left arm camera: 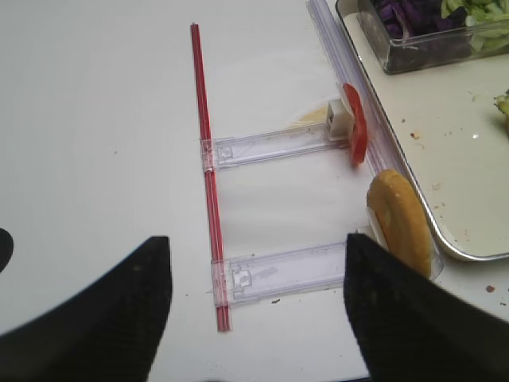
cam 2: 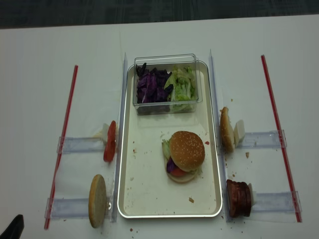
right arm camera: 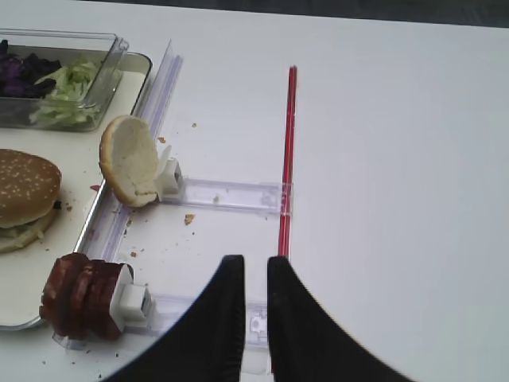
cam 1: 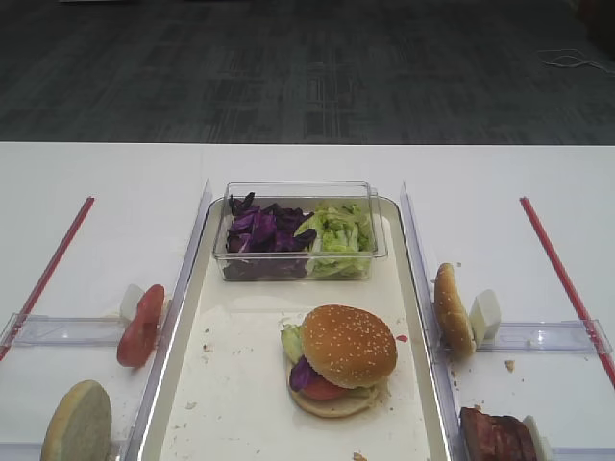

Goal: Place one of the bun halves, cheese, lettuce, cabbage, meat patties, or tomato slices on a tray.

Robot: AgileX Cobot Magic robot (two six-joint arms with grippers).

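Our right tool [right arm camera: 254,274] hangs nearly closed and empty; reaching carelessly for the meat patties [right arm camera: 79,294], we risk toppling their holder.

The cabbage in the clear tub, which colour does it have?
The cabbage is dark purple; the exterior high view shows it best.

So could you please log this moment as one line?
burger: assembled on tray | right gripper: nearly shut, empty | left gripper: open, empty
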